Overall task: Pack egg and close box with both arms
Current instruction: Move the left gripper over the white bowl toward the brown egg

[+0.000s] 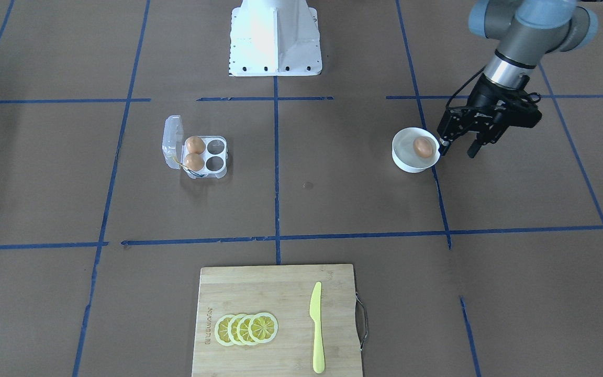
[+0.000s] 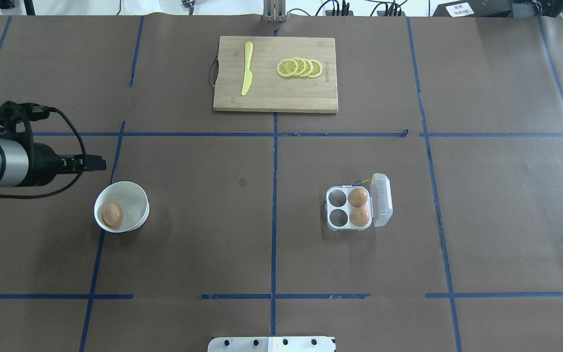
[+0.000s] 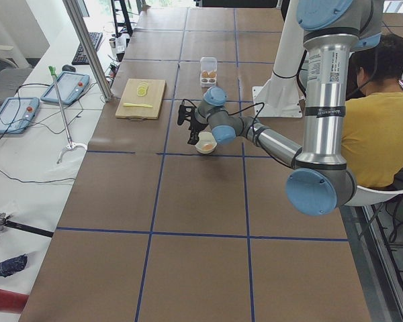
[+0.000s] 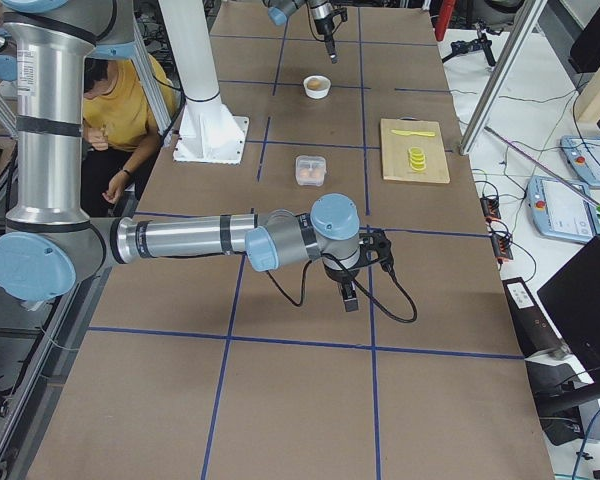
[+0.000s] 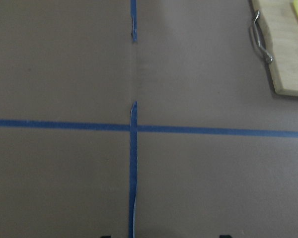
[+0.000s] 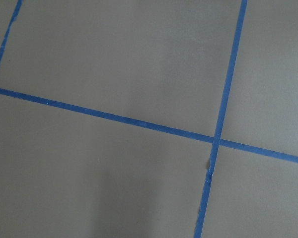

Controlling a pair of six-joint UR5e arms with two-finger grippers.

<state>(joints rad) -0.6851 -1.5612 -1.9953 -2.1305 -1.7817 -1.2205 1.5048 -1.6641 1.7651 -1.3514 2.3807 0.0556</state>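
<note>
One orange-brown egg (image 1: 423, 147) lies in a round white bowl (image 1: 403, 137), also seen from overhead (image 2: 112, 214). The clear box (image 1: 212, 157) stands open with its lid (image 1: 172, 141) tipped up. Two eggs (image 1: 194, 144) fill the cups by the lid and the other two cups are empty. It also shows in the overhead view (image 2: 340, 215). My left gripper (image 1: 458, 151) is open and empty, just beside the bowl's rim, above the table. My right gripper (image 4: 348, 295) shows only in the exterior right view, far from the box and empty, and I cannot tell whether it is open.
A wooden cutting board (image 1: 259, 293) with lemon slices (image 1: 246, 329) and a yellow knife (image 1: 316, 330) lies on the side away from the seated person. The white pedestal (image 1: 275, 42) stands at the robot's side. Blue tape lines cross the brown table.
</note>
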